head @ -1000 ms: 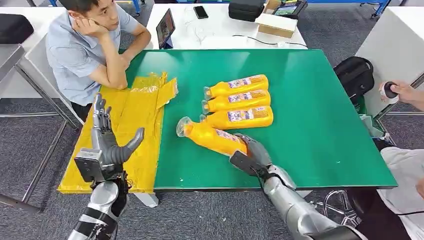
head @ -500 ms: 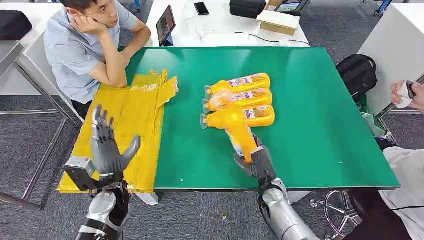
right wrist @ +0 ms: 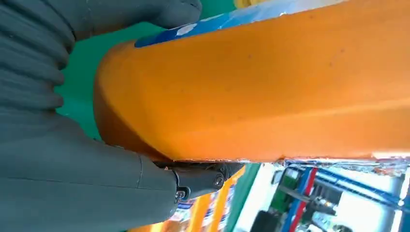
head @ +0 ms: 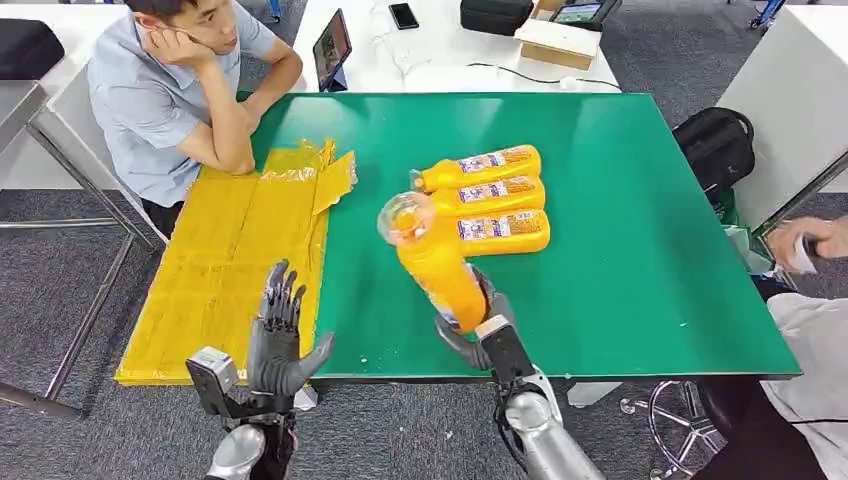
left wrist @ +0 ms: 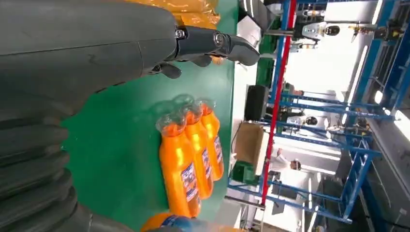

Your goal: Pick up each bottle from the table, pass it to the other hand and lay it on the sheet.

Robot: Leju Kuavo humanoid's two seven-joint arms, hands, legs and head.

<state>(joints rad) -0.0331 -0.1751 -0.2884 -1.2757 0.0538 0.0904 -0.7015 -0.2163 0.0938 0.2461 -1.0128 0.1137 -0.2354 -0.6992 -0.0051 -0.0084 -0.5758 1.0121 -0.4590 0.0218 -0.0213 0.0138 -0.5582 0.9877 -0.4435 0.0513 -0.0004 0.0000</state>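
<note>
My right hand [head: 478,328] grips the base of an orange bottle [head: 432,262] and holds it lifted above the green table [head: 640,250], its clear cap tilted toward the left and up. The right wrist view shows the same bottle [right wrist: 270,92] close up against my right hand [right wrist: 72,164]. Three more orange bottles [head: 482,199] lie side by side on the table, caps pointing left; the left wrist view shows them too [left wrist: 191,157]. My left hand [head: 280,335] is open, fingers spread upward, near the front edge of the yellow sheet [head: 235,250].
A seated person [head: 170,90] leans on the table's far left corner beside the sheet. Another person's hand [head: 805,240] is at the right edge. A white table [head: 440,50] with a tablet, phone and boxes stands behind. A black backpack [head: 712,150] sits on the floor at right.
My right hand lifted the bottle off the table and swung it upright, moving left. My left hand shifted right and lower, toward the sheet's front corner, staying open.
</note>
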